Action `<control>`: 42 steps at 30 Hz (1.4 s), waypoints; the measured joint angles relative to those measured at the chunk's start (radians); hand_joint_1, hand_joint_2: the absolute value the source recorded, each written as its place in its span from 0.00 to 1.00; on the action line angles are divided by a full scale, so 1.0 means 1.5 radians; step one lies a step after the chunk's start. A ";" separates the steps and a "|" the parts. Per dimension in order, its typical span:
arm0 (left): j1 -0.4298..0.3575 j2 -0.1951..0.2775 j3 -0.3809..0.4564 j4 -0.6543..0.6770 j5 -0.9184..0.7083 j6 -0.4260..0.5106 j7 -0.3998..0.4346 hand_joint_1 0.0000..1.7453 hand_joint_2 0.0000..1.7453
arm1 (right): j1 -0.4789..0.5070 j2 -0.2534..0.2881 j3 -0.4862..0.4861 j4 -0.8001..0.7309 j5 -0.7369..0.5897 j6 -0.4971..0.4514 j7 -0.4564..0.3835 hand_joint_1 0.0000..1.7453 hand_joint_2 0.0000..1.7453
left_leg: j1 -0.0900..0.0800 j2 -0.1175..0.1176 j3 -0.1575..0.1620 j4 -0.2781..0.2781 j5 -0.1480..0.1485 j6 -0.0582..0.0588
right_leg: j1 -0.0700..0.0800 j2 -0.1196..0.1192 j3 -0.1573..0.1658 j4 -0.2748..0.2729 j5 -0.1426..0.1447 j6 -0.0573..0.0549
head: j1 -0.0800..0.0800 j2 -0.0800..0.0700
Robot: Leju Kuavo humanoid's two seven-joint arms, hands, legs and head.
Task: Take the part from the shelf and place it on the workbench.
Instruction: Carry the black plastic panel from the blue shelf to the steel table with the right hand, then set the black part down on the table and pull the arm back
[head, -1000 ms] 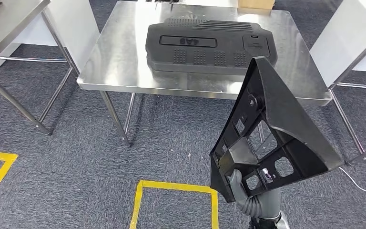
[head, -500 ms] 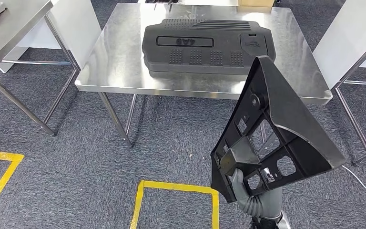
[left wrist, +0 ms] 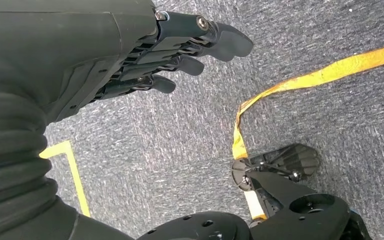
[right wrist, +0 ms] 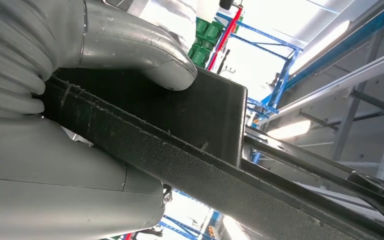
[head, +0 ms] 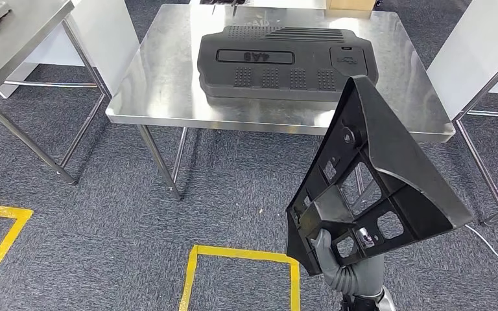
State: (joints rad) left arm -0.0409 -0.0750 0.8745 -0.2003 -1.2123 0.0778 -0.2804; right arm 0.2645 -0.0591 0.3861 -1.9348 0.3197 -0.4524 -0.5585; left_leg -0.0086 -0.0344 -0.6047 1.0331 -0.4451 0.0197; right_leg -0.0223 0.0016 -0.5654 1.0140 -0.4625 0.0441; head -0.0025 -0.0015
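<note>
My right hand (head: 327, 254) grips the lower corner of a black triangular plastic part (head: 369, 175) and holds it upright in front of me, its ribbed, open side toward the camera. The thumb (right wrist: 145, 50) presses on the part's black wall (right wrist: 200, 125) in the right wrist view. Ahead stands the steel workbench (head: 162, 78), with a large black moulded cover (head: 285, 61) lying on it. The held part hides the bench's near right edge. My left hand (left wrist: 180, 47) hangs over the grey carpet, fingers loosely apart, holding nothing.
A second steel table (head: 13, 39) stands at the far left and a white-sided stand (head: 480, 52) at the right. Yellow tape (head: 240, 256) marks a square on the carpet just before me. A white cable (head: 493, 249) lies on the floor at the right.
The view has shifted slightly between frames, so the workbench sits a little differently in the picture. The part stays gripped in my right hand, in the same pose.
</note>
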 joint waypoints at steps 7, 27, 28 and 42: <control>0.000 0.000 0.001 0.000 0.000 0.000 0.001 0.00 1.00 | 0.000 0.001 0.000 -0.001 0.000 0.001 0.000 0.95 1.00 | 0.002 0.001 0.007 -0.011 0.003 0.015 | -0.001 0.000 -0.004 0.007 -0.007 0.008 | 0.001 0.000; 0.001 0.002 0.001 -0.001 0.000 -0.002 0.002 0.00 1.00 | 0.001 0.003 -0.002 -0.003 0.000 0.003 0.000 0.95 1.00 | 0.018 0.016 -0.078 0.177 -0.086 -0.023 | -0.004 -0.002 0.013 -0.006 -0.003 -0.022 | 0.000 0.000; 0.001 0.002 0.001 -0.001 0.000 -0.002 0.002 0.00 1.00 | 0.001 0.003 -0.002 -0.003 0.000 0.003 0.000 0.95 1.00 | 0.018 0.017 -0.083 0.181 -0.077 -0.023 | -0.003 -0.002 0.016 -0.006 -0.006 -0.023 | 0.000 0.000; -0.002 0.000 0.002 0.000 -0.001 -0.002 0.002 0.00 1.00 | 0.001 0.003 -0.002 -0.003 0.004 0.007 0.002 0.95 1.00 | 0.011 0.016 0.004 0.003 -0.012 0.012 | 0.002 -0.002 -0.079 0.177 -0.088 -0.004 | 0.002 0.000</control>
State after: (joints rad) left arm -0.0444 -0.0748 0.8768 -0.2003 -1.2142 0.0752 -0.2773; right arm 0.2659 -0.0549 0.3838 -1.9397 0.3258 -0.4424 -0.5550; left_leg 0.0081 -0.0109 -0.5993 1.0382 -0.4637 0.0375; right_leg -0.0194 -0.0019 -0.6843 1.2789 -0.5949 0.0385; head 0.0007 -0.0015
